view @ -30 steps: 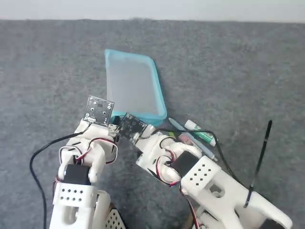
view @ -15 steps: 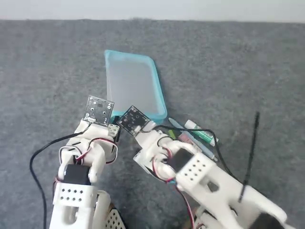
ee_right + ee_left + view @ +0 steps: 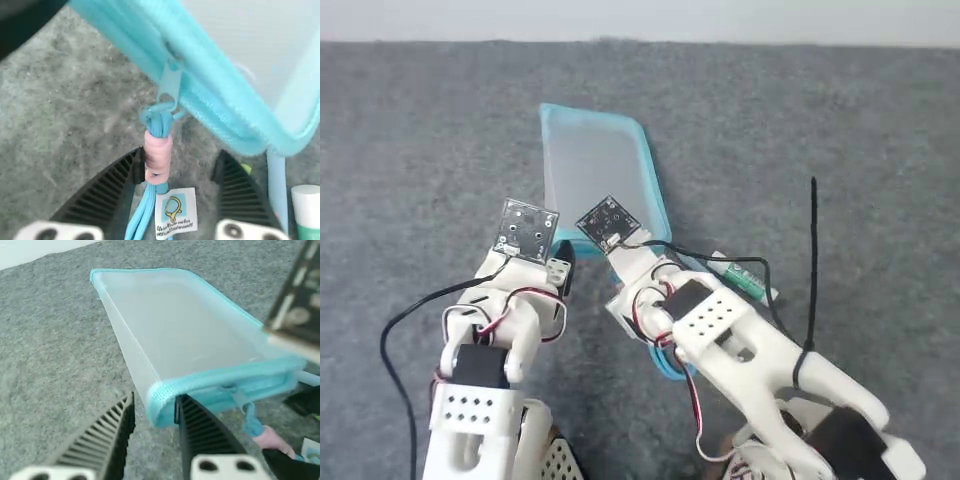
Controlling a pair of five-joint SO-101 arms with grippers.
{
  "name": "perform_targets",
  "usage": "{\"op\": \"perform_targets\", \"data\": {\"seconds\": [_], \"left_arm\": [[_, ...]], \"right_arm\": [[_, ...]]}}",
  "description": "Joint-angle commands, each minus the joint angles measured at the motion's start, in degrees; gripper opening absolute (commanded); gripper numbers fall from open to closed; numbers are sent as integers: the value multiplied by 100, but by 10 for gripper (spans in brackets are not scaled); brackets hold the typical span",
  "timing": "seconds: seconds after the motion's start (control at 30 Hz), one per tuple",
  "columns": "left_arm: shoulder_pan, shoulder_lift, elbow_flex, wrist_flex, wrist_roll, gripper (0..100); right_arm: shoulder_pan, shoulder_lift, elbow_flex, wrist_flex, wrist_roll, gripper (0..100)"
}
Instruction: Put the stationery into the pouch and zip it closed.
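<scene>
Straddling the pink-beaded turquoise zipper cord [image 3: 157, 150], your right gripper [image 3: 177, 165] stands wide. Your left gripper [image 3: 155, 407], narrowly parted, brackets the translucent turquoise-edged pouch [image 3: 175, 330] corner. Closing off-centre could miss the cord.

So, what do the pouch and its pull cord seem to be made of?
The pouch looks like frosted, translucent soft plastic: its panel is milky and smooth. Its turquoise edging seems woven fabric tape, ribbed in texture. The pull cord looks like braided string, with a pink sleeve, possibly rubber.
</scene>
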Motion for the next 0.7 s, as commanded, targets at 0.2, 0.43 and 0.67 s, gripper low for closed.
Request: {"op": "perform_targets", "data": {"seconds": [0.2, 0.43, 0.67], "left_arm": [[26, -141, -444, 9, 167, 120], [26, -141, -444, 9, 167, 120], [26, -141, -435, 9, 167, 120]], "right_arm": [[101, -110, -352, -242, -44, 24], [101, -145, -343, -180, -70, 98], [101, -110, -369, -198, -70, 272]]}}
